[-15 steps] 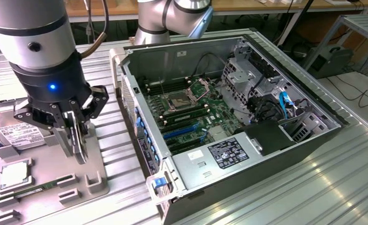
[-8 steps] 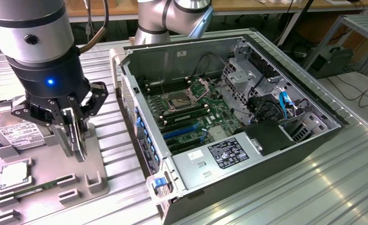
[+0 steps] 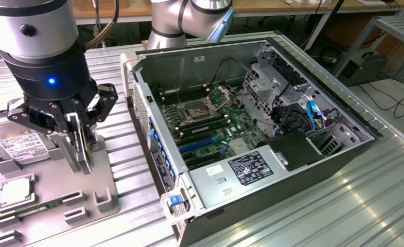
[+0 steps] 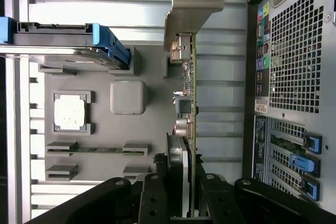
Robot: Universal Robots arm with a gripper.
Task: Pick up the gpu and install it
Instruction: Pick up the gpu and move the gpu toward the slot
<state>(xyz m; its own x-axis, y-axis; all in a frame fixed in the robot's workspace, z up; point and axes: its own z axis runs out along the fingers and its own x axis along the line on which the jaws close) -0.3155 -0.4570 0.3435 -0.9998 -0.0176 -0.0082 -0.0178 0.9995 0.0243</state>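
Exterior view: pincer (image 3: 78,138) clamped on the gpu (image 3: 84,156), which stands upright on edge over the grey tray (image 3: 54,198) on the tabletop (image 3: 325,211), at nine o'clock from the open computer case (image 3: 257,128). On the tray, a hard drive (image 3: 22,147) lies at nine o'clock of the card. Whether the card is clear of the tray I cannot tell.

Wrist view: gpu (image 4: 190,103) seen edge-on between the fingers of the pincer (image 4: 189,184), its pale bracket (image 4: 191,3) at the far end and the computer case (image 4: 294,51) alongside.

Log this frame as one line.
phase: gpu pick | gripper: shut on gpu | pose: upright on edge | location: at grey parts tray, exterior view's left of open PC case | install: not done
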